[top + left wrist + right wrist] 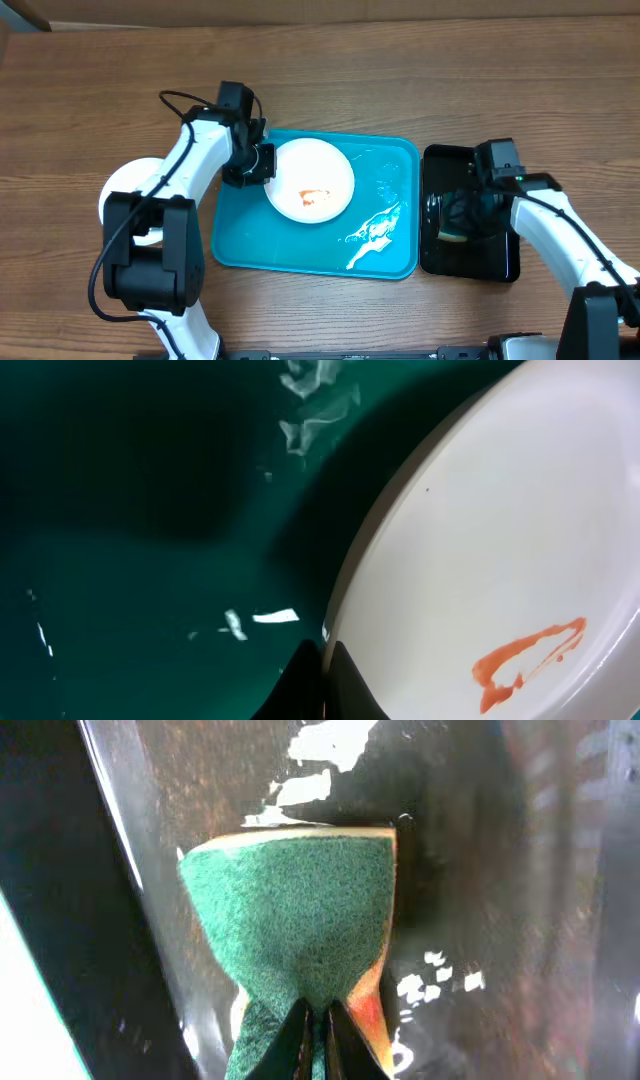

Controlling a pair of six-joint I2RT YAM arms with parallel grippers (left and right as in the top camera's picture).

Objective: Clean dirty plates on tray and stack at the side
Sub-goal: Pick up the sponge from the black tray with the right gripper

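A white plate with an orange-red sauce smear lies on the turquoise tray, at its upper left. My left gripper is shut on the plate's left rim; the left wrist view shows the fingers pinching the rim of the plate over the tray. Another white plate lies on the table to the left, partly hidden by my left arm. My right gripper is shut on a green and yellow sponge over the black tray. No pale yellow-green plate shows.
Wet foam streaks lie on the turquoise tray's right half. The black tray looks wet. Wooden table surrounds both trays.
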